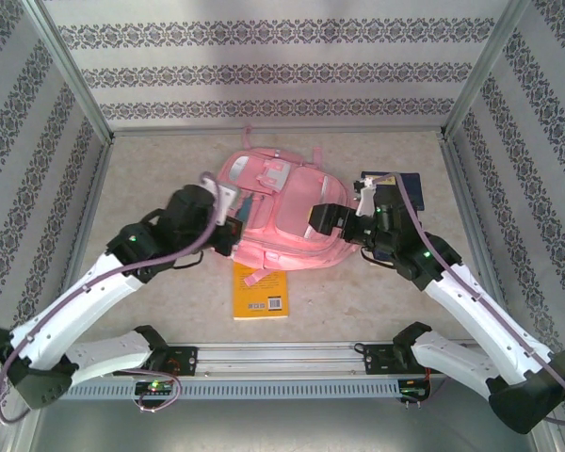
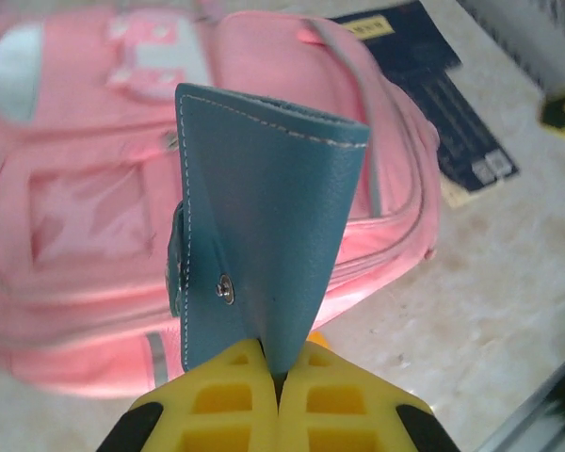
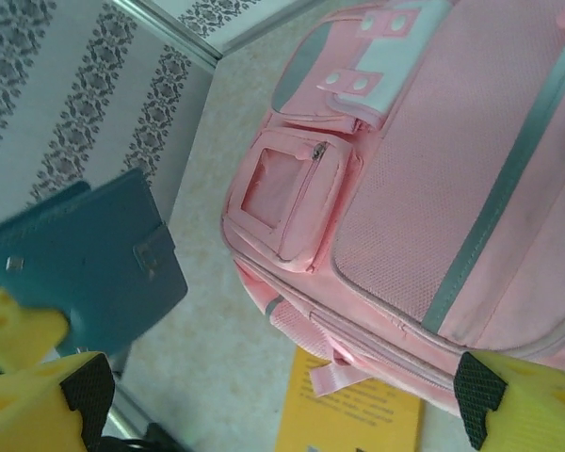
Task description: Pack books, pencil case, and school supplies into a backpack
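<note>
Two grippers, top view: the left gripper is at the left edge of the pink backpack and the right gripper at its right edge, so the bag lies flat on the table between them.
Top view, books: the yellow book lies nearer the arm bases than both grippers, partly tucked under the backpack's near edge. A navy book lies just behind the right gripper.
Top view, pad: a sliver of the blue pad shows at the left gripper's tip.
Left wrist, grip: the left gripper has its yellow fingers pressed together on the lower edge of the blue pad, which stands up, folded, with a snap tab on its side.
Left wrist, beyond the pad: the backpack is in front, with the navy book past it to the right.
Right wrist, jaws: the right gripper is spread wide and holds nothing.
Right wrist, below: the backpack and the yellow book lie under the gap.
Right wrist, left side: the blue pad is held up off to the left.
</note>
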